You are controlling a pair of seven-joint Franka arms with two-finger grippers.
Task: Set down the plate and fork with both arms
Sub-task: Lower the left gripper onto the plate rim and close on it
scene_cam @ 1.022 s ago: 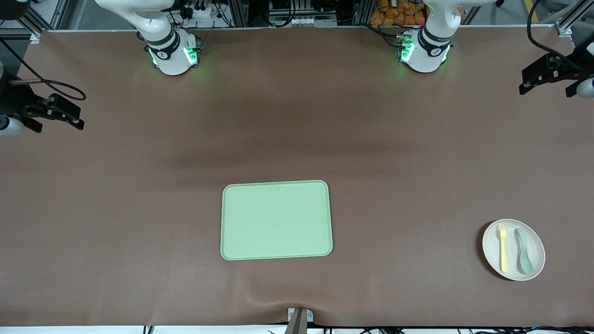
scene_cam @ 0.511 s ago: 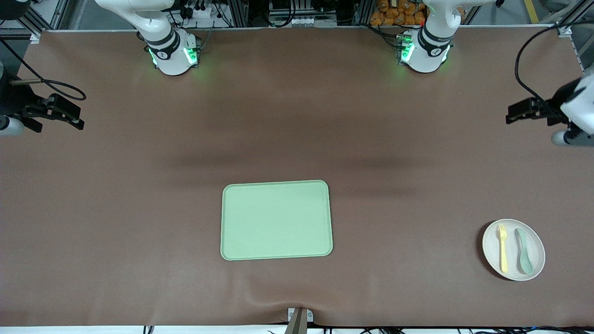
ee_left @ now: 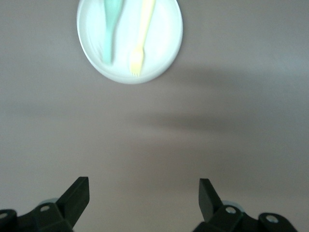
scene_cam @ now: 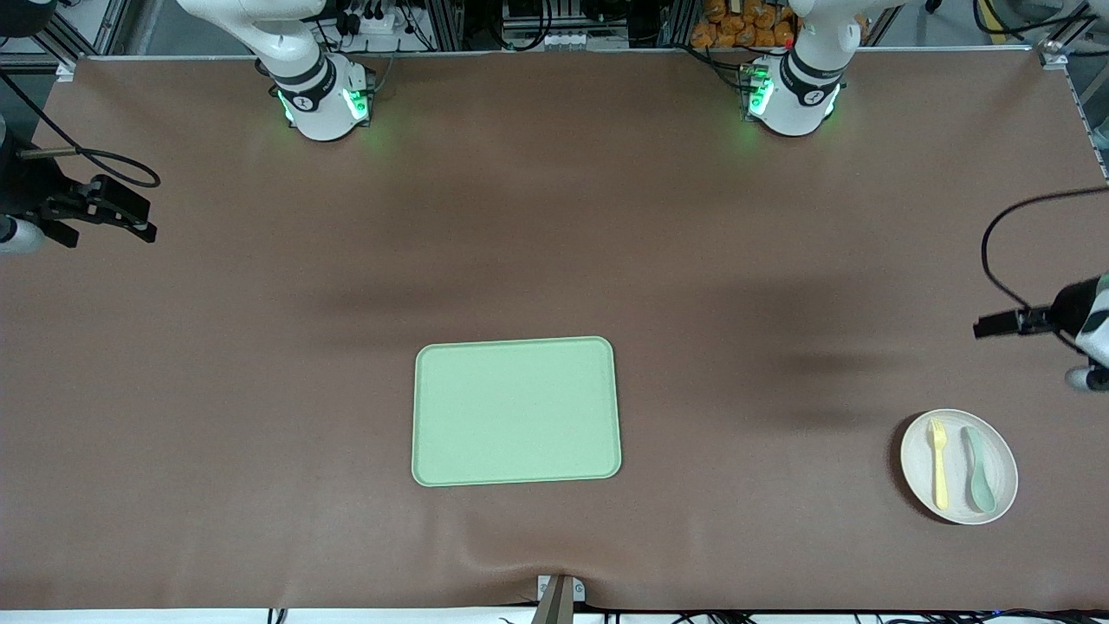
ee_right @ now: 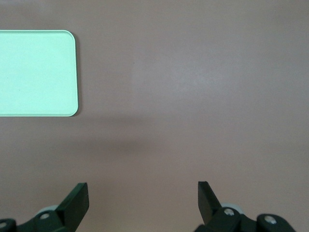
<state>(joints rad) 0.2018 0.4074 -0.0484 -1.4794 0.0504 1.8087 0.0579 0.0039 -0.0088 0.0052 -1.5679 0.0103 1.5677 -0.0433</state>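
The off-white plate (scene_cam: 956, 433) lies on the table at the left arm's end, near the front camera's edge. The pale-yellow fork (scene_cam: 938, 464) lies on it beside a grey-green spoon (scene_cam: 979, 470). My left gripper (scene_cam: 986, 328) hangs open and empty over bare table close to the plate. In the left wrist view the gripper (ee_left: 144, 193) is open, with the plate (ee_left: 164, 43), fork (ee_left: 141, 38) and spoon (ee_left: 109, 34) ahead of it. My right gripper (scene_cam: 139, 227) waits at the right arm's end. The right wrist view shows it (ee_right: 143, 195) open and empty over bare table.
A light-green rectangular tray (scene_cam: 516, 411) lies in the middle of the table, toward the front camera, with nothing on it. Two corners of it show in the right wrist view (ee_right: 36, 72). A brown mat covers the table.
My left gripper has travelled along the left arm's end of the table toward the plate. The right arm, tray, plate, fork and spoon have not moved.
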